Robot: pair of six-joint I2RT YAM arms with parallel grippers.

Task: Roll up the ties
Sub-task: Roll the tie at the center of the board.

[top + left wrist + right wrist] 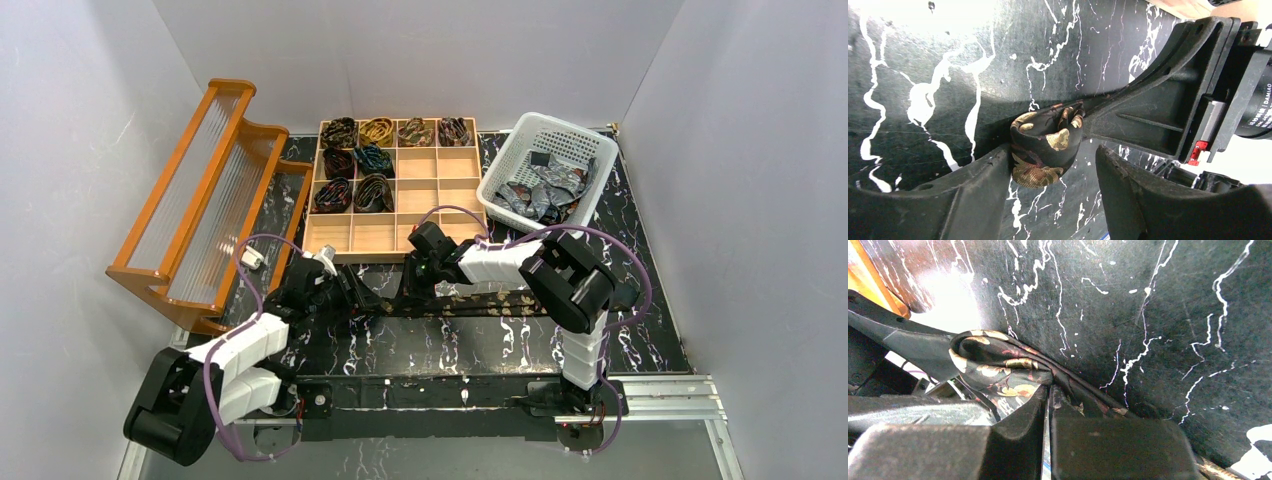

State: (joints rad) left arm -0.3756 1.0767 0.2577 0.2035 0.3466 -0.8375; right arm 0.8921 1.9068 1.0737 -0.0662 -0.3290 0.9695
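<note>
As viewed from above, the black, white-veined tabletop [450, 345] carried everything under inspection. An orange wooden rack [200, 200] stood along its left side. At the far centre lay a wooden compartment tray [440, 195], with finished rolls [355, 165] in several of its far-left compartments. A white basket [500, 175] at the far right held loose grey-silver ties [545, 190].

Both arms met over the near middle of the tabletop. The tie [490, 300] being worked, dark with a gold pattern, lay there with its unrolled length stretched out to the right. Its left end was wound into a small coil [1045, 147].

The left gripper [1053, 155] straddled that coil with its fingers standing apart. The coil touched one finger [973, 190], and a gap showed before the other. The right gripper [1048, 392] showed its fingers all but touching at the coil's edge, with fabric apparently nipped between them.

Assessment: the fabric appeared light, limp and slick, with no stiffness of its own. The coil would probably slacken or telescope if let go without support. Hold was judged best taken squarely across the coil's outer wrap, from both sides and with light pressure. A hold on the trailing length was judged poor, since it would only drag and unwind the turns. That length wanted keeping flat and straight so that fresh turns would lie even. Breakage was no concern; slipping and creasing were.
</note>
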